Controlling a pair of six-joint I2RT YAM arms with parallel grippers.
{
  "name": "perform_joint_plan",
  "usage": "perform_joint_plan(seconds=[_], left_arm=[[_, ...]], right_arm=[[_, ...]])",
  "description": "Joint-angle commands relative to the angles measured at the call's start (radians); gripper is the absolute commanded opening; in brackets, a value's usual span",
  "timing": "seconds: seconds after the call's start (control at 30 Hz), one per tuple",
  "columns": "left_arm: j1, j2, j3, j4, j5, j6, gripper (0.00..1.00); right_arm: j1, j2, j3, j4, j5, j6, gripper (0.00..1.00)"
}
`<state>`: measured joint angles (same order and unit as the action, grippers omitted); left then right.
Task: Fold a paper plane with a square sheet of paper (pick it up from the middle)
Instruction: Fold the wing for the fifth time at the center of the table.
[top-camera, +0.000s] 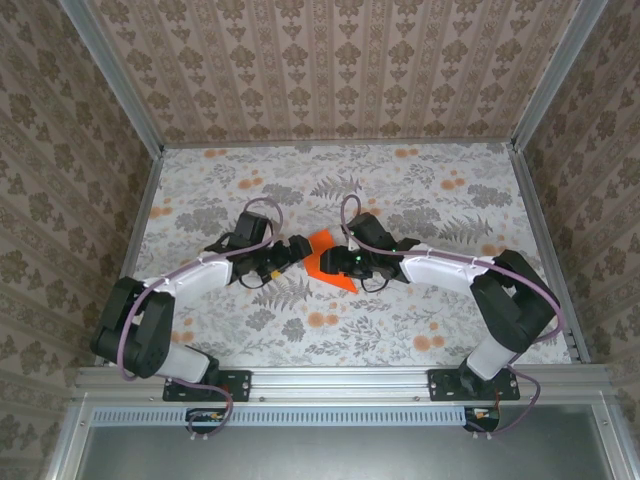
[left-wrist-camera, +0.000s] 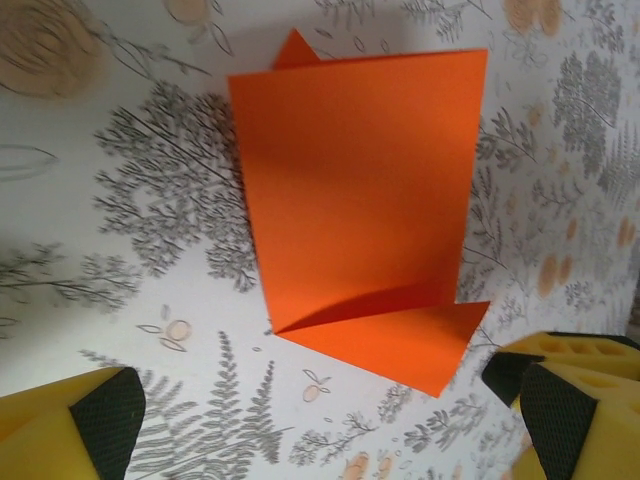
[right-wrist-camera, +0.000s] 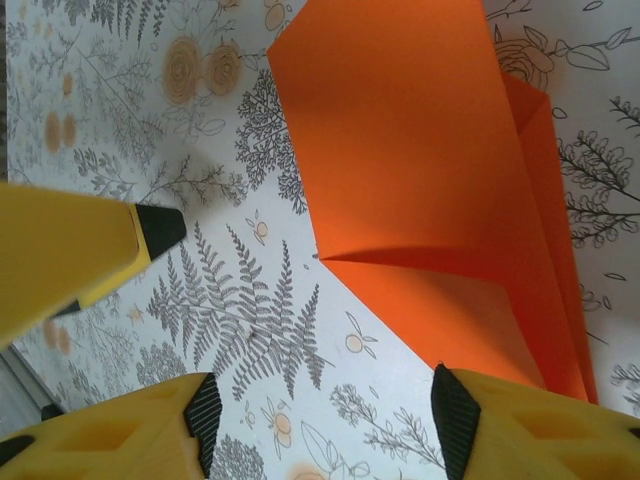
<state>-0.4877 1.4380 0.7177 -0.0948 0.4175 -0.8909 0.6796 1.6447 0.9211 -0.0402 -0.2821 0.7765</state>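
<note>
Top external view: we find the part-folded square sheet of paper (top-camera: 330, 275) mid-surface (top-camera: 420, 200), left hand (top-camera: 297, 247) spread at nine o'clock, right hand (top-camera: 345, 262) spread at three; careless dragging could skew creases.

Black arms (top-camera: 135, 330), white sleeves (top-camera: 192, 280), purple cables (top-camera: 262, 204), yellow pincer fingers (left-wrist-camera: 40, 435), black pads (left-wrist-camera: 105, 425)
</note>
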Motion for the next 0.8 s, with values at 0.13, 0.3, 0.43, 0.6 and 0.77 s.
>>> perform_joint_plan(seconds=[0.13,0.3,0.43,0.6,0.77], left_arm=[[-0.019,0.066,-0.001,0.092,0.056,-0.102,0.92],[-0.048,0.096,0.006,0.103,0.044,-0.14,0.85],[-0.075,0.12,0.009,0.128,0.026,-0.177,0.8],[-0.108,0.14,0.007,0.157,0.001,-0.218,0.76],[-0.127,0.156,-0.002,0.19,-0.005,-0.257,0.72]], right_arm=[[-0.008,0.08,0.045,0.014,-0.028,0.028,0.51],[-0.023,0.11,0.055,-0.007,-0.017,0.016,0.48],[-0.04,0.131,0.058,-0.011,-0.014,0.013,0.48],[-0.057,0.18,0.055,-0.006,-0.038,0.035,0.47],[-0.079,0.201,0.031,0.027,-0.065,0.071,0.46]])
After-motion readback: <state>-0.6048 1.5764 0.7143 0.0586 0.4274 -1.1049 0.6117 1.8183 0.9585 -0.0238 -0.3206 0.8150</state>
